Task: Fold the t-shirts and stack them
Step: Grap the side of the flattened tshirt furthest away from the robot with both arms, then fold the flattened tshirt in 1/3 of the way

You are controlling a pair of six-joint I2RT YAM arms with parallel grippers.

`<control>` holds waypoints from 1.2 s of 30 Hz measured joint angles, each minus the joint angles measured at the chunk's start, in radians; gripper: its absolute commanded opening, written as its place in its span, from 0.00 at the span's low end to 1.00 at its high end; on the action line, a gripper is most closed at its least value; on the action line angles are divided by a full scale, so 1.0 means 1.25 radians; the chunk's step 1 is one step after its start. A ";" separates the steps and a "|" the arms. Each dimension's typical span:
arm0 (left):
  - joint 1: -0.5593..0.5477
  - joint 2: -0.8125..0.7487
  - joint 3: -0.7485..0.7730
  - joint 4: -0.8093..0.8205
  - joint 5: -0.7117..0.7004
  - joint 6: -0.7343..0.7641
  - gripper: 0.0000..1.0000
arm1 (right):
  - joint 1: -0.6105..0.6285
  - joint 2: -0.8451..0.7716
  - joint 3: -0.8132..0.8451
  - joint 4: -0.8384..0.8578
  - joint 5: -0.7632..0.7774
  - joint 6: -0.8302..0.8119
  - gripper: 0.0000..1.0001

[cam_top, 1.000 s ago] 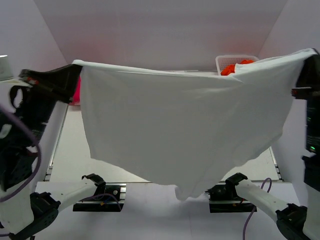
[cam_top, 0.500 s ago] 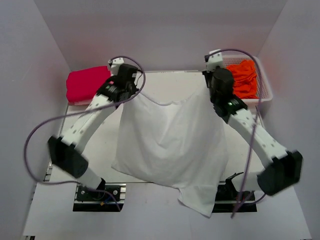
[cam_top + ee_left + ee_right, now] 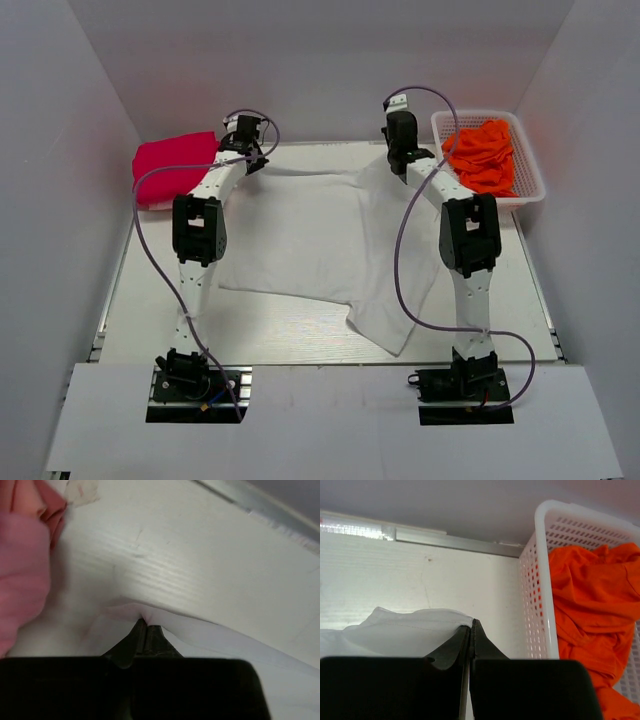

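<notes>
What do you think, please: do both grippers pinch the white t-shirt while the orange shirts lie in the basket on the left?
Not quite: the top external view shows the basket with the orange shirts on the right. The left gripper and right gripper do pinch the white t-shirt.

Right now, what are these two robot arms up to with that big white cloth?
They are laying out a white t-shirt for folding. The left end effector and the right end effector are each shut on a far corner of it, low over the table, with the cloth spread towards the arm bases. A folded crimson-pink shirt sits at the far left, and orange shirts wait crumpled in the basket at the far right.
</notes>
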State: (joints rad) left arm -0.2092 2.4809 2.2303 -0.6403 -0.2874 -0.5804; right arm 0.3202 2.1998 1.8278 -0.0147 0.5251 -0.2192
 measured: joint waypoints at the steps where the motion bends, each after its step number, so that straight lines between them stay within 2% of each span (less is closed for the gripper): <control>1: 0.005 0.010 0.012 0.023 0.015 0.007 0.00 | -0.003 0.021 0.023 0.006 -0.004 -0.002 0.00; 5: 0.025 0.014 0.015 0.104 0.084 0.025 0.00 | -0.009 0.094 0.107 0.023 -0.005 -0.006 0.00; 10: 0.044 0.014 0.015 0.170 0.153 0.045 0.00 | -0.009 0.096 0.103 0.036 0.002 -0.016 0.00; 14: 0.051 -0.006 -0.027 0.196 0.174 0.060 0.00 | -0.006 -0.002 -0.049 0.040 -0.010 -0.016 0.00; 22: 0.051 -0.160 -0.286 0.231 0.163 0.091 0.00 | 0.009 -0.313 -0.400 0.057 -0.027 0.007 0.00; 28: 0.050 -0.194 -0.309 0.265 0.128 0.134 0.00 | 0.046 -0.466 -0.575 0.056 -0.037 0.044 0.00; 36: 0.054 -0.195 -0.310 0.264 0.105 0.184 0.00 | 0.094 -0.521 -0.730 0.013 -0.070 0.127 0.00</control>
State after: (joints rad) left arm -0.1417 2.2368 1.8423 -0.3107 -0.1558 -0.3500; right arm 0.4374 1.5486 0.9154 0.0010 0.4370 -0.0605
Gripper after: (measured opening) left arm 0.022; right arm 0.009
